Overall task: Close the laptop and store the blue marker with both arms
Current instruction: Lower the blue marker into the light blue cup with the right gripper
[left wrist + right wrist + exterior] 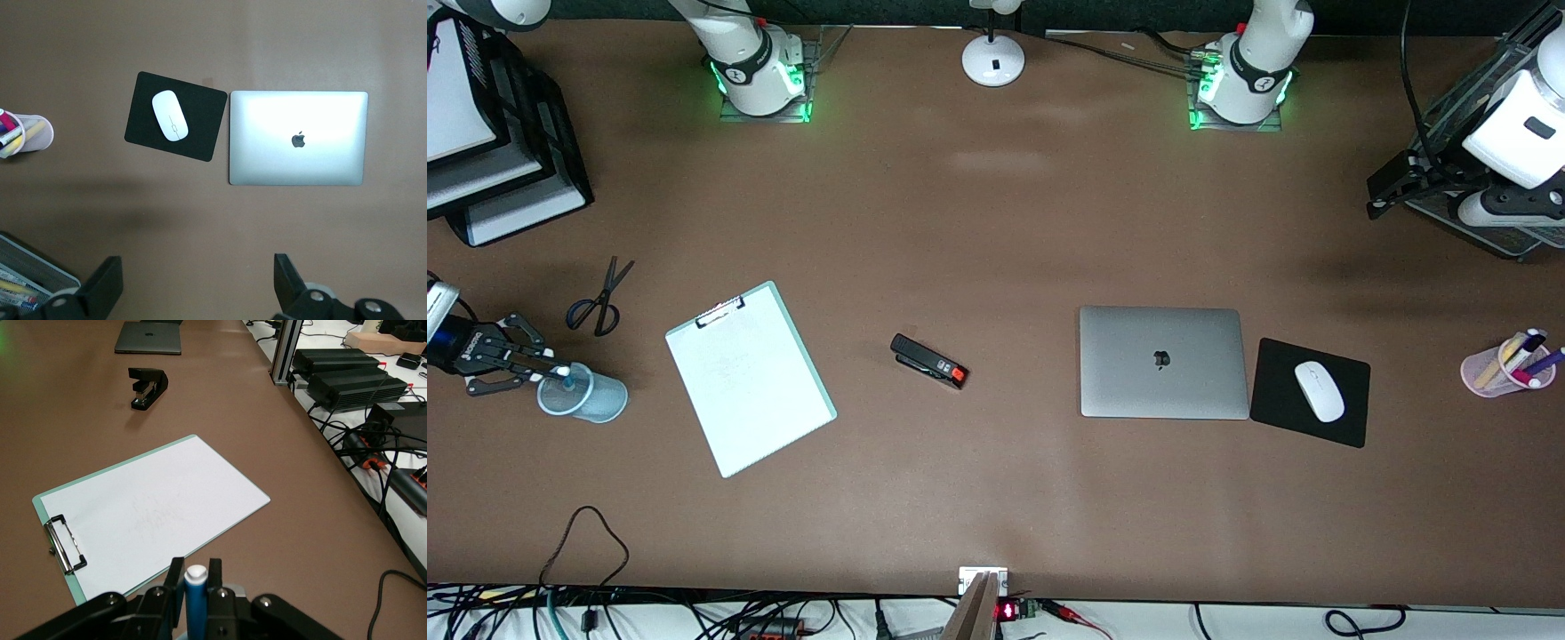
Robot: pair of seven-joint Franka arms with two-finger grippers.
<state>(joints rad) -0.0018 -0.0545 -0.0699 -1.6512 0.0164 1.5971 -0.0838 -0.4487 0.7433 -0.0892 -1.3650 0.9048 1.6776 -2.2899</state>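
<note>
The silver-grey laptop point(1161, 362) lies closed on the table, apple logo up; it also shows in the left wrist view point(297, 138). My right gripper point(551, 372) is shut on the blue marker point(567, 381), which stands upright with its lower end in a blue mesh cup point(591, 397) at the right arm's end of the table. In the right wrist view the marker point(196, 603) sits between the fingers point(175, 580), white tip up. My left gripper point(1394, 183) is open and empty, high over the table toward the left arm's end; it shows in its own wrist view point(198, 280).
A black mouse pad point(1347, 418) with a white mouse point(1319, 390) lies beside the laptop. A pink pen cup point(1503, 366) stands toward the left arm's end. A stapler point(929, 361), clipboard point(749, 377), scissors point(600, 300) and stacked black trays point(498, 151) are also on the table.
</note>
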